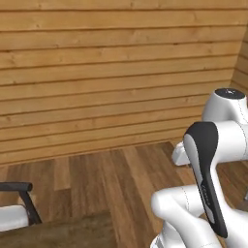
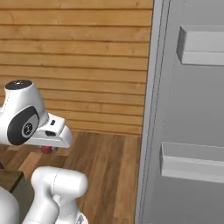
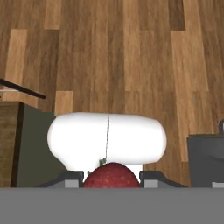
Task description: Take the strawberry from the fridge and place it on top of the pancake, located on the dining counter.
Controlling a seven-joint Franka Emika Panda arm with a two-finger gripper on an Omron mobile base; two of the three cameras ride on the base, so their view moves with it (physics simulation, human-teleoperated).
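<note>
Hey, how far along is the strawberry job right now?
Done: the strawberry is out of the fridge, whose door stands open beside the arm. In hand: the pincer is shut on the berry, above wood floor. Left: reach the pancake and set the berry on it.

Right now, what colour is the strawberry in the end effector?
Red, with lighter speckles; the strawberry shows best in the hand view.
</note>
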